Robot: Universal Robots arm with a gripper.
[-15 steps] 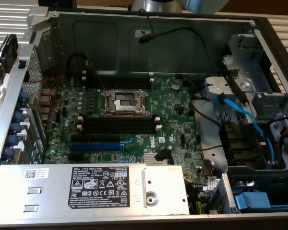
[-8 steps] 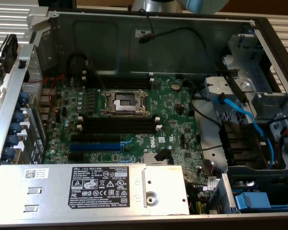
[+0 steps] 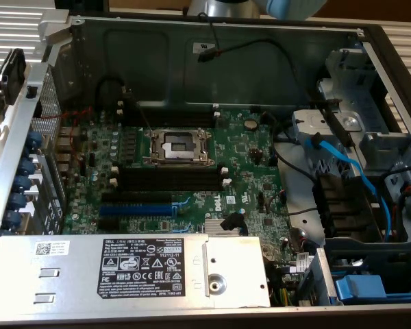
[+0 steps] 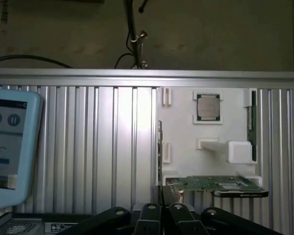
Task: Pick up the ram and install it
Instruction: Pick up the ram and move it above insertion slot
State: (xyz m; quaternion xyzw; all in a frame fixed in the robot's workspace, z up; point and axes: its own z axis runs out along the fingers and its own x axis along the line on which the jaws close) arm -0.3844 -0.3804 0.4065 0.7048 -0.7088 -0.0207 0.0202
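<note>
The black gripper (image 4: 164,195) is hovering over the ribbed aluminium worktop (image 4: 98,147), beside the corner of a white plastic holder plate (image 4: 182,139); it is closed on the ram. The ram (image 4: 159,147), a thin green board seen edge-on, is held in the gripper, lifted off that plate.

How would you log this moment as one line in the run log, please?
gripper: shut on the ram | ram: out of white tray, gripped | memory slots: empty
</note>
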